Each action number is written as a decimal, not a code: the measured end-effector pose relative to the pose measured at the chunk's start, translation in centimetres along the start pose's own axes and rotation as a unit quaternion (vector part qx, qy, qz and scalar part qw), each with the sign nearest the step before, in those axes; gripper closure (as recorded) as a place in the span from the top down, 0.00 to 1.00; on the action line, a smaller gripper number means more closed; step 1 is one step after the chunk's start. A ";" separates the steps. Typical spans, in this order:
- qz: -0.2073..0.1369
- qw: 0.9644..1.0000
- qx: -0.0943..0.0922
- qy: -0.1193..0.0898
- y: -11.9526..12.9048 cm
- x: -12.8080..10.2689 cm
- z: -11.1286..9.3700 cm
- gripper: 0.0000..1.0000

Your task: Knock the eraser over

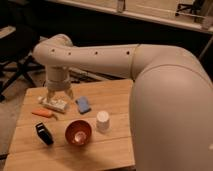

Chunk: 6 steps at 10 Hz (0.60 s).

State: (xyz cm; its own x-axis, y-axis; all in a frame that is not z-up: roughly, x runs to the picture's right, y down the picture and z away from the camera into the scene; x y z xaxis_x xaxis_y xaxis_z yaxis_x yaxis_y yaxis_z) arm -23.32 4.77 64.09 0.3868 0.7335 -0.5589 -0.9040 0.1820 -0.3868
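Task not yet done; eraser (44,134) appears upright at the table's near left, just left of the red bowl (78,133); gripper (59,96), fingers spread and empty, hovers at the far left, well apart from it; approach and push are left to do.

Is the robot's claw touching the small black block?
No, the gripper hangs above the white tube, while the eraser sits apart, nearer the table's front edge.
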 end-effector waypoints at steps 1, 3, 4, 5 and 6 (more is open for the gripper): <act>-0.045 0.999 -0.003 0.008 2.6 1.2 0.0 0.66; -0.131 0.991 -0.001 0.024 6.9 3.4 0.2 0.55; -0.174 0.984 -0.002 0.029 9.1 4.2 0.3 0.45; -0.210 0.977 -0.004 0.039 11.1 5.1 0.4 0.35; -0.246 0.968 -0.009 0.053 13.3 6.0 0.9 0.24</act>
State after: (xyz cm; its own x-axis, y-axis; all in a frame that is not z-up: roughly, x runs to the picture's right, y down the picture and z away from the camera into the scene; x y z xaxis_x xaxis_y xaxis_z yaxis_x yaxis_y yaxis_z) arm -33.14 12.22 56.29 0.7870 0.4895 -0.3756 -0.6026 0.4793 -0.6380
